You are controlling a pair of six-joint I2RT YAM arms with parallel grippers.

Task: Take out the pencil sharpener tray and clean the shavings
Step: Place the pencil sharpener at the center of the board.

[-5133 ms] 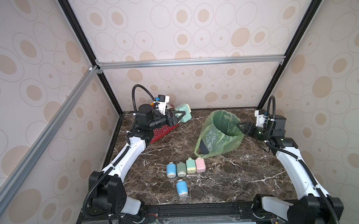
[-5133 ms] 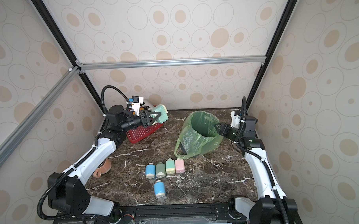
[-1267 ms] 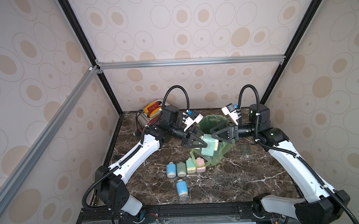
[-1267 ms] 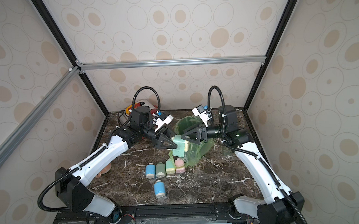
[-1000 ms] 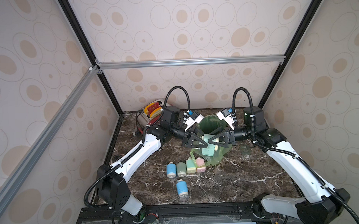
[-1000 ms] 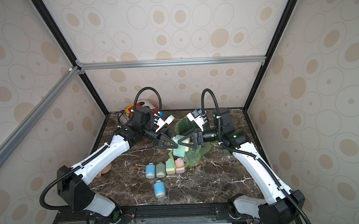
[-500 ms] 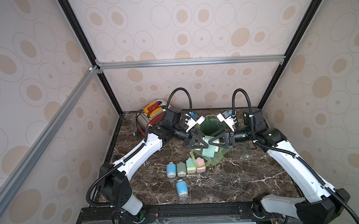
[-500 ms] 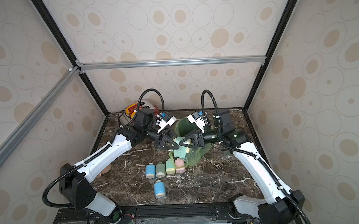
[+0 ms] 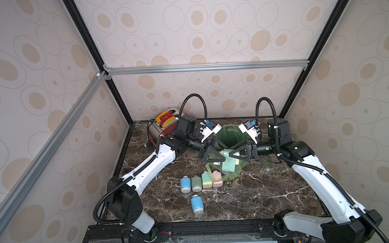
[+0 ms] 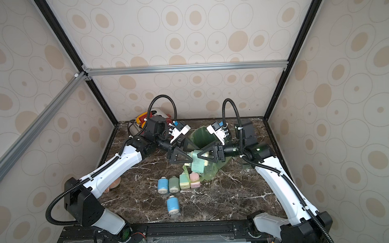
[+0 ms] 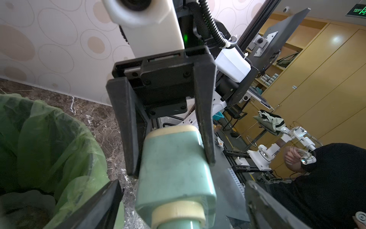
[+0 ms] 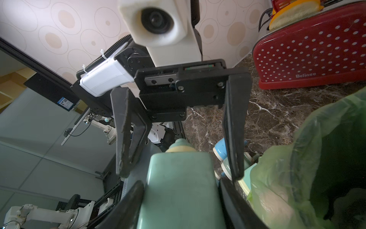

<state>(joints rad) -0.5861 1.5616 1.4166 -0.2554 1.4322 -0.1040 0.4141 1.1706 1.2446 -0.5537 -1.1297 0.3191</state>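
Left claw has opened off the pencil sharpener; right claw clamps its flat sides, which are likely light, rigid, slippery plastic.

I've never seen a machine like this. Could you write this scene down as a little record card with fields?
Held item: mint pencil sharpener, lifted off the table beside the green bin bag
Right claw: shut on the pencil sharpener
Left claw: open, spread wide around its knob end
Tabletop: row of four small containers; lone blue container nearer the front
Back corner: red toaster
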